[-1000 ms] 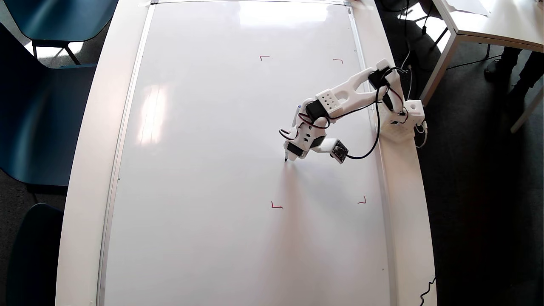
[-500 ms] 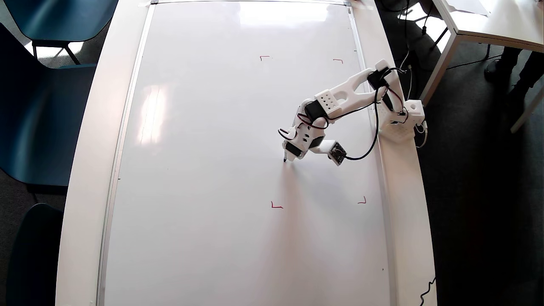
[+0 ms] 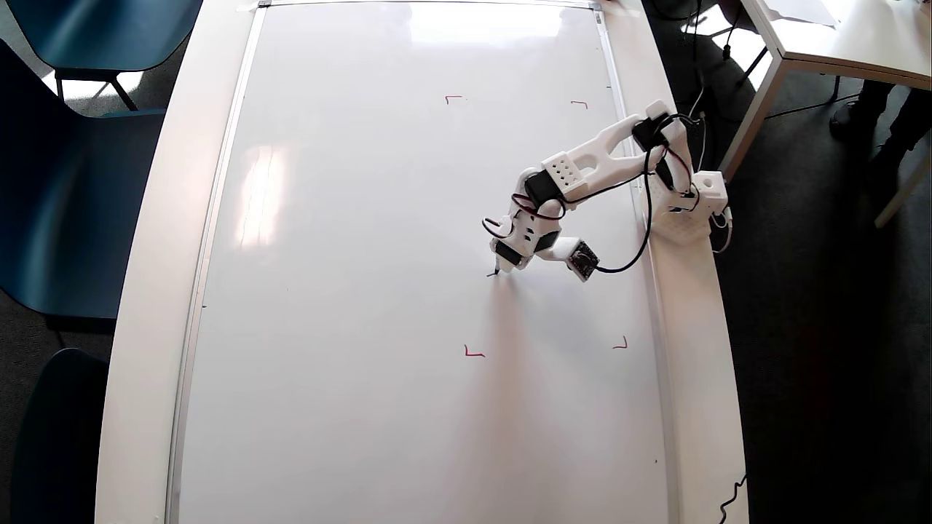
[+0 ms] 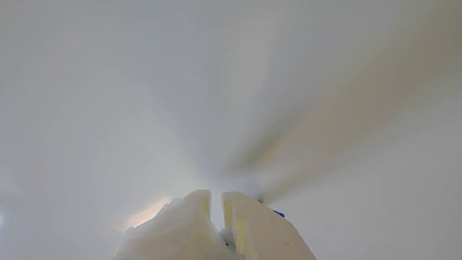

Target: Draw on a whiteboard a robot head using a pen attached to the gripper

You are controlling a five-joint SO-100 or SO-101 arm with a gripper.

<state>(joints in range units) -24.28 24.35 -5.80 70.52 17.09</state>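
White plastic fills the bottom of the wrist view, where the end effector shows two fingers nearly together with a thin gap and nothing between them; a sliver of blue beside the right finger is the pen. Only the overhead view shows the layout: the whiteboard lies on the table, with red corner marks on it. From its base block at the board's right edge, the arm bends leftward and down. The pen's dark tip touches the board beside a short dark stroke.
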